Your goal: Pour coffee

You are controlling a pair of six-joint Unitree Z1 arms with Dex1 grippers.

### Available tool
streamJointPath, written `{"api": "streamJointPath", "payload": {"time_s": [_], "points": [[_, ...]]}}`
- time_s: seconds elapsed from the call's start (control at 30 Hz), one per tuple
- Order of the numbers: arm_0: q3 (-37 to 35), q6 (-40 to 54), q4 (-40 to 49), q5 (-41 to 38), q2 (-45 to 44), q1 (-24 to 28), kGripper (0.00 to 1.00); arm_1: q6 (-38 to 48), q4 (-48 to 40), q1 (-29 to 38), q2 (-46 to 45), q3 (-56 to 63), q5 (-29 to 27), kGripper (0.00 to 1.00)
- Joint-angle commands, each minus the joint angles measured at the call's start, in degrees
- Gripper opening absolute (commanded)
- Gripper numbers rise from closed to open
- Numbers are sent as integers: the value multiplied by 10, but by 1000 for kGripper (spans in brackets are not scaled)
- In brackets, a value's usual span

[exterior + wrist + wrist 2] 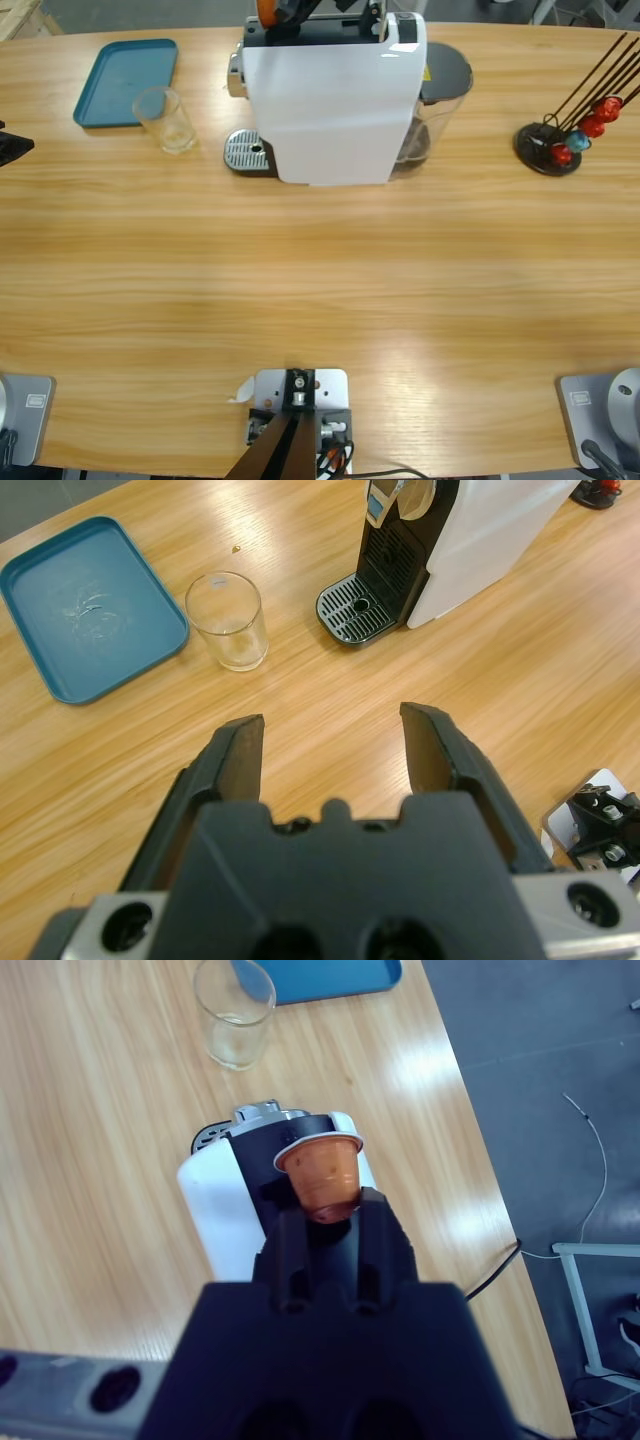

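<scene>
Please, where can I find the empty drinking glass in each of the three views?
High view: glass upper left, right of the blue tray.
Left wrist view: glass upper middle-left, beyond the open left gripper.
Right wrist view: glass at the top.
Shared landmark: the white coffee machine.

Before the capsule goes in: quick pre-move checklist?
1. Right gripper shut on orange capsule: ok.
2. Capsule over the machine top: ok.
3. Machine's capsule slot open: cannot tell.
4. Glass under the spout: not ok, it stands beside the drip tray.
5. Glass upright, no coffee in it: ok.
6. Left gripper open, free to move the glass: ok.
</scene>
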Motion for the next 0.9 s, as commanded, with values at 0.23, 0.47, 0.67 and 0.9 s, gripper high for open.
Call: {"api": "streamJointPath", "payload": {"time_s": [0.23,0.47,0.67,0.9], "points": [[24,3,-8,-10,5,-5,586,-10,-5,-16,-8,50,2,0],[24,3,-8,-10,5,-5,586,-10,-9,-16,-14,50,2,0],[24,3,-8,-10,5,-5,586,-4,-9,-16,-13,49,-1,692],[25,3,-8,-10,1,-5,586,6,-8,-16,-10,47,-3,862]]}}
